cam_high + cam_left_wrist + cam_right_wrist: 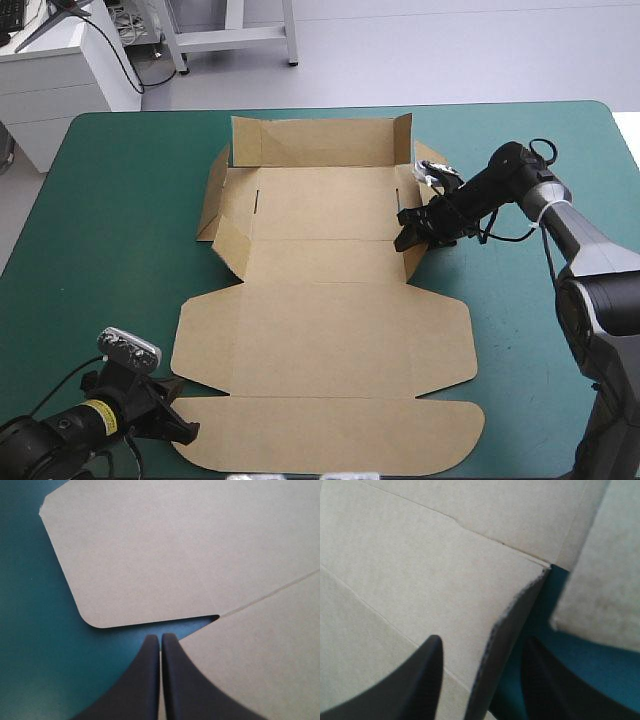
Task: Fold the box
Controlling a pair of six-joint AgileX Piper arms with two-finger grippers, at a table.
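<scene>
Brown box point(320, 330) on teal-green cover point(100, 250); right gripper point(412, 230) spread astride its right wall; left gripper point(188, 434) clenched beside near flap

Upright box point(507, 630) wall between fingers of my right gripper point(482, 639), bare teal-green cover point(110, 230) free beside my left gripper point(160, 640)

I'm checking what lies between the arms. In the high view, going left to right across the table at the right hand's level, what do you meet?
Bare teal-green cover → the box's raised left wall → tray floor → right wall, with the open right hand astride it → bare cover again.
</scene>
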